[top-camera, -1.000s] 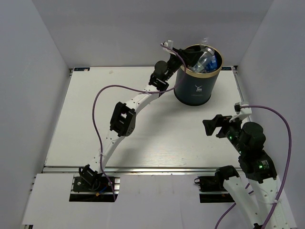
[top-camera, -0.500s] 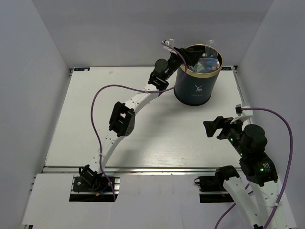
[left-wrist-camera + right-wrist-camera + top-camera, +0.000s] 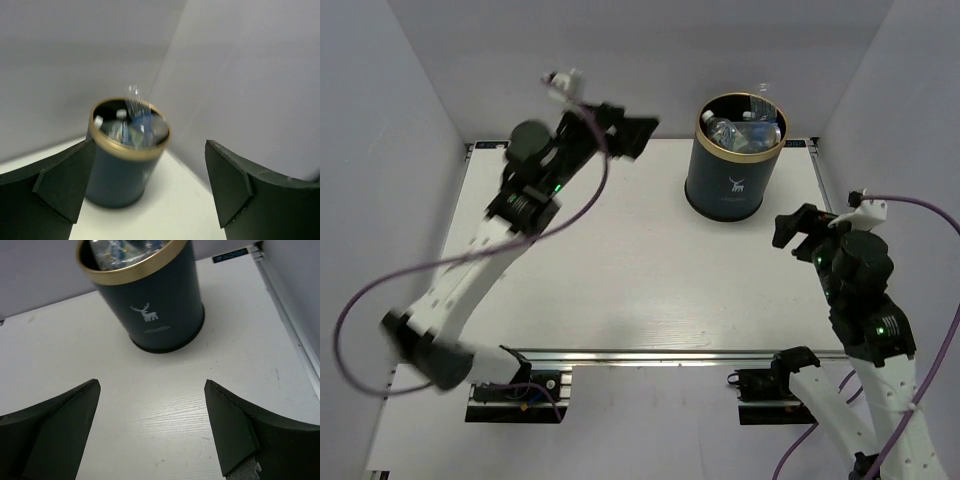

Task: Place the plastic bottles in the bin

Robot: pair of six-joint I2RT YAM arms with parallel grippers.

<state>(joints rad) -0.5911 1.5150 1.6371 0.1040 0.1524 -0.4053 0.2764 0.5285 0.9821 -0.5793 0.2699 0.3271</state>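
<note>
The bin (image 3: 725, 185) stands upright on the white tabletop (image 3: 610, 260), toward 1 o'clock of it and close to the back wall. It has a gold rim (image 3: 130, 279) and a white deer logo (image 3: 146, 313) on the side facing 6 o'clock. Clear plastic bottles (image 3: 745, 128) with blue labels lie packed inside, and one clear neck pokes above the rim at the bin's 12 o'clock. How many bottles there are cannot be told. The left tool (image 3: 632, 135) hangs in the air at 9 o'clock from the bin, apart from it, over the back of the tabletop and blurred. In its wrist view its two dark fingers (image 3: 55, 190) are spread wide with nothing between them, and the bin with its bottles shows in the gap. The right tool (image 3: 798, 228) is at 4 o'clock from the bin, near the tabletop's right edge, apart from the bin and pointing toward it. Its fingers (image 3: 240, 435) are likewise spread wide and empty, with the bin upright beyond them at 12 o'clock in that view.
</note>
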